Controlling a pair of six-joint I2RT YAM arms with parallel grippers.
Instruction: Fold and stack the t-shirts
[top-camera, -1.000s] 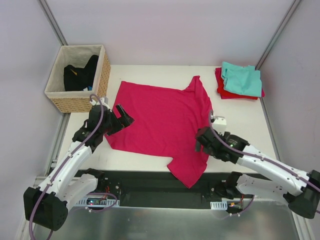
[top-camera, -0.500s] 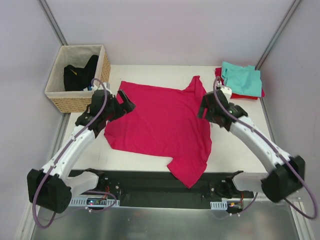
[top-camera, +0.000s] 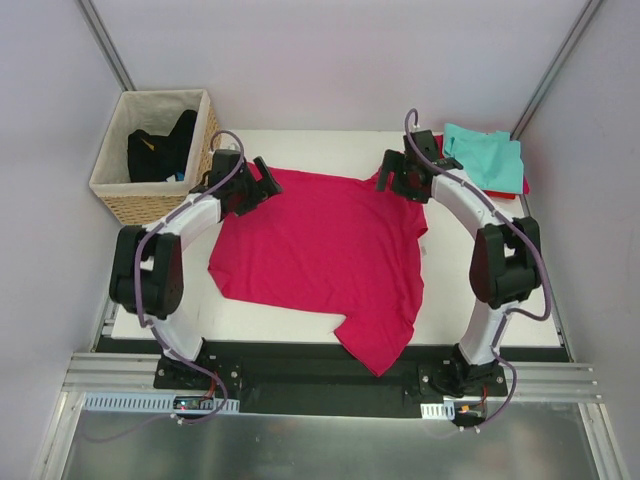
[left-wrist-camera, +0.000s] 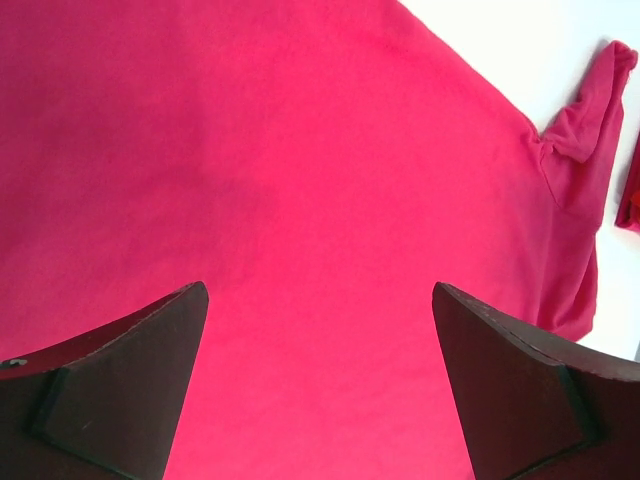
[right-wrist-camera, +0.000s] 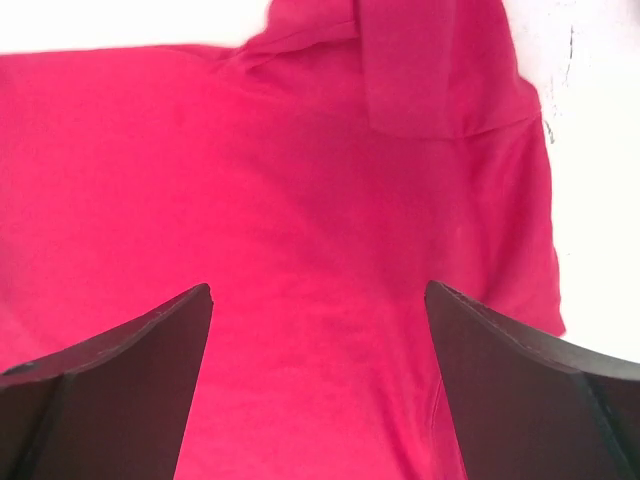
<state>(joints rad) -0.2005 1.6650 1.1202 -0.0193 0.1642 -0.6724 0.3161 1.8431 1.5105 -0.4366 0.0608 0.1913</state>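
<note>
A woven wicker basket (top-camera: 205, 160) with a pale cloth lining stands at the far left of the table (top-camera: 480, 290), and dark, crumpled clothing (top-camera: 160, 148) lies inside it. Just right of the basket, the left end effector (left-wrist-camera: 318, 290) hangs over the far left corner of the pink t-shirt (top-camera: 320, 250), its dark wedge-shaped fingers (left-wrist-camera: 110, 390) spread wide and holding nothing. The shirt lies flat in the middle of the white table. It is soft matte cloth with few wrinkles. One short sleeve points toward the near edge, and the other is bunched at the far right. Over that far sleeve hangs the right end effector (right-wrist-camera: 318, 286), also spread wide and empty. At the far right corner, a folded teal t-shirt (top-camera: 490, 160) rests on a folded red t-shirt (top-camera: 503, 193).
</note>
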